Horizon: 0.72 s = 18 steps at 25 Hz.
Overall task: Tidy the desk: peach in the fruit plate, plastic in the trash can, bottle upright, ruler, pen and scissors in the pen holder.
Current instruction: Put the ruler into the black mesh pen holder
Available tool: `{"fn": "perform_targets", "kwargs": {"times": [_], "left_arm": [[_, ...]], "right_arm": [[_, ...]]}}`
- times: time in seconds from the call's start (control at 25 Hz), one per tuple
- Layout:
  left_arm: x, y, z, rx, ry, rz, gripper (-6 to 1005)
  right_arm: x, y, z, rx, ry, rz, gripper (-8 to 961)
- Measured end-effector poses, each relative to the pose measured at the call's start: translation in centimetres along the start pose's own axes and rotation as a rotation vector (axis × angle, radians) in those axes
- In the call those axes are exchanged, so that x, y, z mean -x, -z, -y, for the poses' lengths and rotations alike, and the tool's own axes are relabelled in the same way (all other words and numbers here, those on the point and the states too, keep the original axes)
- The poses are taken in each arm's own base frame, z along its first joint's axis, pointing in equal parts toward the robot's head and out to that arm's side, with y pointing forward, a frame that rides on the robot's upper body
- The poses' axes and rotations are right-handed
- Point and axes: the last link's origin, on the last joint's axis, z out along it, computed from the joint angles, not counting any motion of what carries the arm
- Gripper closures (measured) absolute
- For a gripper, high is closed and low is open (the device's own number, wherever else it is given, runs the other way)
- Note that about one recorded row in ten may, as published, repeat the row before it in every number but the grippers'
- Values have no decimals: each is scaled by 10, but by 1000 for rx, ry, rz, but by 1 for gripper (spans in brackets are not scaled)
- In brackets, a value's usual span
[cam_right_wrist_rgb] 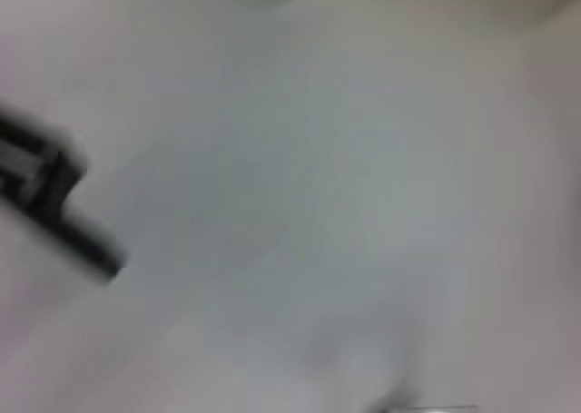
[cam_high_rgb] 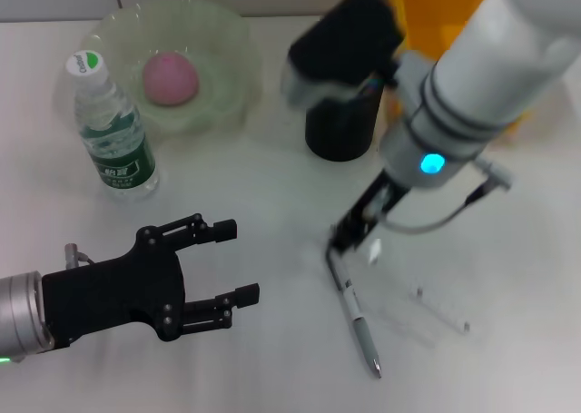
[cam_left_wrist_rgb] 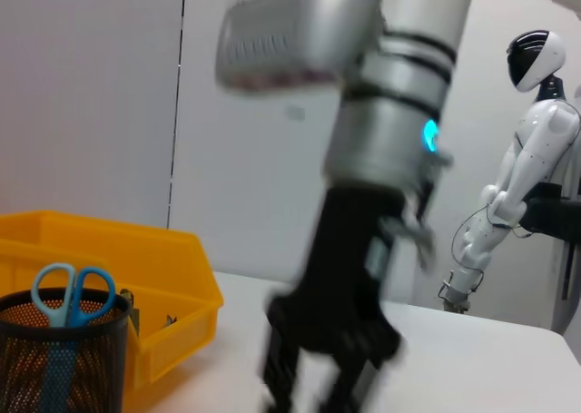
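The pink peach [cam_high_rgb: 171,77] lies in the green fruit plate [cam_high_rgb: 231,45] at the back left. The bottle [cam_high_rgb: 113,136] stands upright in front of the plate. The black mesh pen holder [cam_high_rgb: 340,132] is at back centre, and the blue-handled scissors [cam_left_wrist_rgb: 71,290] stand in this holder [cam_left_wrist_rgb: 54,368]. The pen [cam_high_rgb: 359,318] lies flat on the table. My right gripper [cam_high_rgb: 349,236] is down at the pen's far end and shows blurred [cam_left_wrist_rgb: 318,386] in the left wrist view. A clear ruler [cam_high_rgb: 442,310] lies right of the pen. My left gripper [cam_high_rgb: 241,261] hovers open at front left, holding nothing. Plastic is in view.
A yellow bin [cam_high_rgb: 427,14] stands behind the pen holder, also visible as the yellow bin [cam_left_wrist_rgb: 154,268] beside it. My right arm's forearm [cam_high_rgb: 490,77] crosses over the holder's right side. A white humanoid figure [cam_left_wrist_rgb: 522,159] stands far off the table.
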Motion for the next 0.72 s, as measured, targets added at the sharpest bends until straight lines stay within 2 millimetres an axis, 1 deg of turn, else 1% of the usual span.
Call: {"fn": "perform_targets", "kwargs": {"times": [0.04, 0.08, 0.12, 0.16, 0.2, 0.24, 0.28, 0.32, 0.36, 0.4, 0.44, 0.52, 0.56, 0.6, 0.72], "left_arm": [[0, 0, 0, 1, 0, 0, 210], [0, 0, 0, 1, 0, -1, 210], [-1, 0, 0, 2, 0, -1, 210], [-1, 0, 0, 3, 0, -1, 210], [-1, 0, 0, 3, 0, -1, 210], [-1, 0, 0, 3, -1, -1, 210], [-1, -1, 1, 3, -1, -2, 210], [-1, -1, 1, 4, -2, -2, 210], [-2, -1, 1, 5, -2, -2, 210], [-2, -1, 1, 5, -2, -2, 210], [-2, -2, 1, 6, 1, -3, 210], [-2, -2, 2, 7, 1, -3, 210], [-2, -2, 2, 8, 1, -3, 211], [-3, -3, 2, 9, 0, -4, 211], [-4, -4, 3, 12, 3, -4, 211]], "right_arm": [[4, 19, 10, -50, -15, 52, 576], [4, 19, 10, -50, -15, 52, 576], [7, 30, 15, -80, -20, 83, 576], [12, 50, 25, -128, -34, 158, 576], [12, 50, 25, -128, -34, 158, 576], [18, 73, 34, -158, -41, 252, 576], [18, 73, 34, -158, -41, 252, 576], [22, 84, 38, -172, -38, 303, 576], [27, 100, 42, -203, -16, 398, 576], [27, 100, 42, -203, -16, 398, 576], [30, 107, 43, -222, 0, 451, 576], [35, 116, 46, -253, 26, 534, 576], [37, 121, 49, -280, 46, 602, 575], [37, 121, 49, -280, 46, 602, 575], [40, 122, 54, -292, 61, 679, 575]]}}
